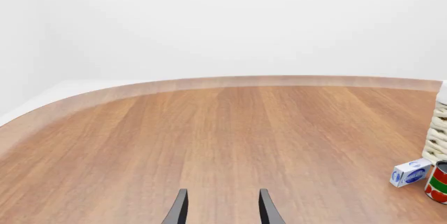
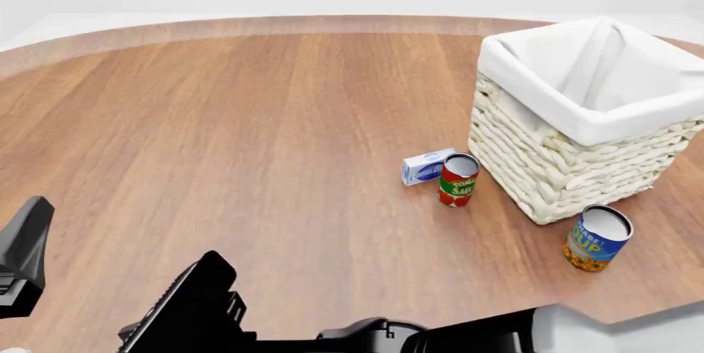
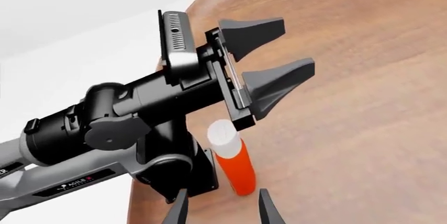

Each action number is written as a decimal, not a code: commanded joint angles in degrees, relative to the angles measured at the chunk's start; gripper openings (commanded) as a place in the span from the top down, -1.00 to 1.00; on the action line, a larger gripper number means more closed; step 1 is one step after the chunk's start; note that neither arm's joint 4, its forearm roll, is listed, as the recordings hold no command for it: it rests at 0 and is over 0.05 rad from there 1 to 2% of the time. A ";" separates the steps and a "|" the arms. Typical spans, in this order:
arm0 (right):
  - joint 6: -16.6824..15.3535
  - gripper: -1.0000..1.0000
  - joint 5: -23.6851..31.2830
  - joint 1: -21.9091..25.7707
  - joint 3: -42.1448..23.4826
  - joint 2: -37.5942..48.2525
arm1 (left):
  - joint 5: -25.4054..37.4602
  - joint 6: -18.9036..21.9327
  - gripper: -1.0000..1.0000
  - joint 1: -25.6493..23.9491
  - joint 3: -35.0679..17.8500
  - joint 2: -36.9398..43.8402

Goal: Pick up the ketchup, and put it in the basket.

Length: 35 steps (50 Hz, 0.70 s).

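Observation:
The ketchup, a red-orange bottle with a white cap, stands upright close beside the left arm's base; it shows only in the right wrist view. My right gripper is open just short of the bottle, holding nothing. My left gripper hangs open and empty above the table and the bottle. Its two fingertips show spread over bare wood in the left wrist view. The cream woven basket with its white liner stands at the far right. The ketchup is hidden in the front view.
A red-and-green tomato sauce can and a small white-and-blue box sit just left of the basket. A blue-and-yellow can stands in front of it. Dark arm parts fill the near edge. The table's edge runs by the ketchup.

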 commanded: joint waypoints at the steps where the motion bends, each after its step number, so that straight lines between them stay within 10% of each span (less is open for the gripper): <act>1: 0.30 -1.00 0.39 0.65 -1.46 0.71 | 0.00 0.00 -1.00 0.00 0.00 0.00; 35: 1.25 -1.00 1.44 0.32 -5.65 4.75 | 0.00 0.00 -1.00 0.00 0.00 0.00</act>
